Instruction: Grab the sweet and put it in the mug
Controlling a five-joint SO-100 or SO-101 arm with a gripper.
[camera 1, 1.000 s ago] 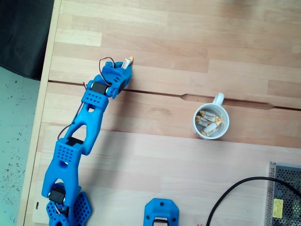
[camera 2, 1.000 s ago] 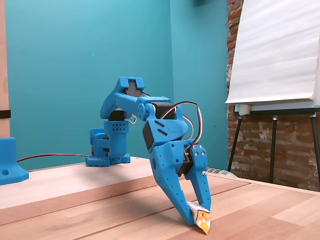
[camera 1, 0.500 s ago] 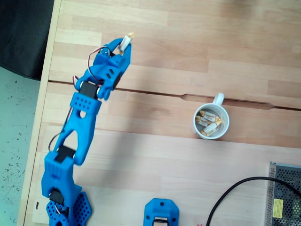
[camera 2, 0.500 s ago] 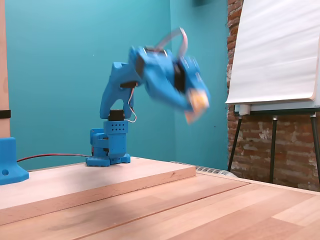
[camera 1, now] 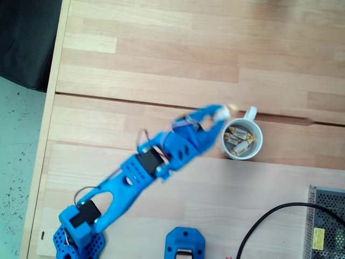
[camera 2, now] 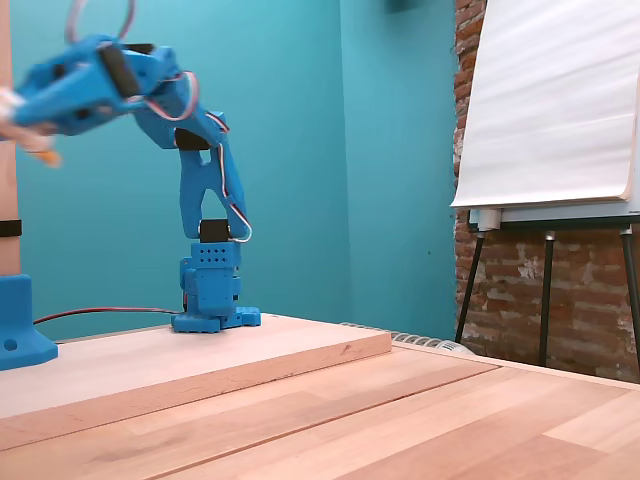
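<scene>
Transport stage, nearly done — the claw (camera 1: 222, 113) is clenched on the sweet (camera 1: 230, 108), held in the air just beside the rim of the mug (camera 1: 242, 140) on the table (camera 1: 178, 48) — what remains is the release over the opening.

**Sweet held in the air beside a white mug**

From above, a small white ceramic mug (camera 1: 242, 140) stands upright on the pale wooden counter (camera 1: 215, 48). Its loop handle points toward the top of the picture. Several wrapped candies lie inside it. The sweet (camera 1: 225, 111), whitish with a yellow-orange end, is pinched in the blue hand (camera 1: 221, 113), just beside the mug's upper left rim. From the side, the sweet (camera 2: 38, 155) is a motion-blurred orange-white patch, high above the counter.
</scene>
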